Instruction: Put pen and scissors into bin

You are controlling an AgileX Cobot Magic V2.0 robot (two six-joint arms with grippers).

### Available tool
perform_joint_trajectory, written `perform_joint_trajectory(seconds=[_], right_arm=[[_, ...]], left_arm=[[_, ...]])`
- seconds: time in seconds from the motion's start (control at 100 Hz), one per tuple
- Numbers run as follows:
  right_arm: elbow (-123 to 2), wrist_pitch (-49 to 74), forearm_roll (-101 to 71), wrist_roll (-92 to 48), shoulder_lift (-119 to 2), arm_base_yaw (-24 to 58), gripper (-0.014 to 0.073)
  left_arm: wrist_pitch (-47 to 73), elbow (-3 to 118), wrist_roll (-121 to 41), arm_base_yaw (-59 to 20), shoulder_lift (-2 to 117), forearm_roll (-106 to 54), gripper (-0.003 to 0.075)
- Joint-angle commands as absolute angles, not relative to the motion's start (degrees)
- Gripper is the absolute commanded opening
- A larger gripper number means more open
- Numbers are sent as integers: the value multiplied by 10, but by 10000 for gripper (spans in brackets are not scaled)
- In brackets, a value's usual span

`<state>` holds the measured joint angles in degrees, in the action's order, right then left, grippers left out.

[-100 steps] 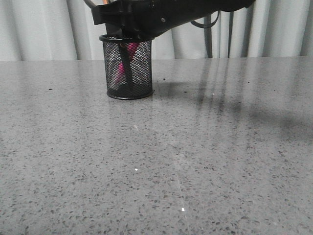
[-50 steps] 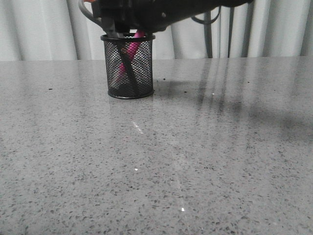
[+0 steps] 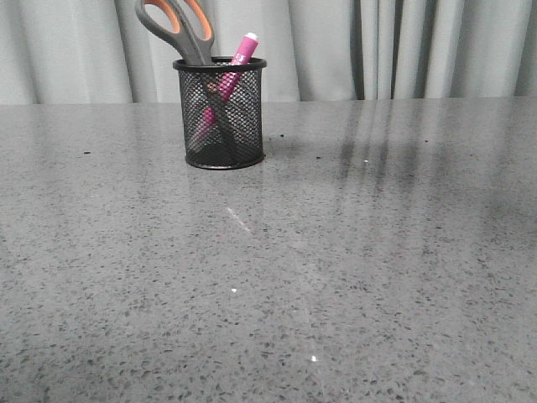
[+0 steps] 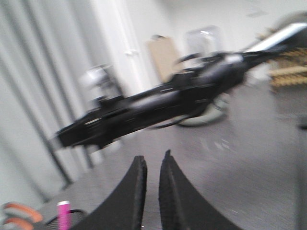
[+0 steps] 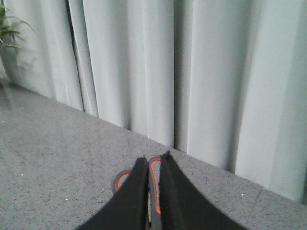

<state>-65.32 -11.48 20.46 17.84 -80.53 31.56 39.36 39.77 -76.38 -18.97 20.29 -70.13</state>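
Grey speckled table (image 3: 352,277) (glossy), pale pleated curtains (image 3: 75,50) behind.

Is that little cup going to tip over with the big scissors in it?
It might. The scissors lean out well above the rim of the small mesh bin, handles up, so the weight sits high; a bump could topple it. The pen leans the other way and also pokes out. Also, the right gripper is well clear of the orange handle, so moving away shouldn't snag it.

Scissors (image 3: 174,27) handles cut off (top edge); left wrist view blurred.
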Motion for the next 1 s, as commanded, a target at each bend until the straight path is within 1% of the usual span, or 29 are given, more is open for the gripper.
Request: perform_joint_trajectory(seconds=[0.0, 0.12, 0.27, 0.35, 0.43, 0.55, 0.58, 0.64, 0.82, 0.99], right_arm=[[-605, -146, 218, 179, -691, 314, -69], [-490, -110, 240, 179, -527, 314, -69], [-374, 81, 241, 179, -321, 314, -69], [-319, 143, 263, 179, -204, 314, -69], [-293, 191, 266, 179, -96, 314, -69], [-280, 302, 266, 179, 8, 314, -69], [-277, 316, 266, 179, 23, 314, -69], [-281, 336, 270, 178, 12, 315, -74], [-279, 272, 267, 178, 0, 315, -76], [-279, 273, 267, 178, 0, 315, -76]], left_arm=[[285, 370, -741, -195, 151, -722, 43], [226, 307, -741, -195, 73, -722, 43], [215, 241, -741, -195, 7, -722, 43], [217, 214, -741, -195, -10, -724, 43], [218, 196, -741, -195, -15, -732, 43], [218, 184, -741, -195, -15, -739, 43], [217, 184, -741, -195, -15, -739, 43], [213, 184, -741, -195, -15, -739, 43], [215, 184, -741, -195, -15, -759, 43], [215, 184, -741, -195, -15, -758, 43]])
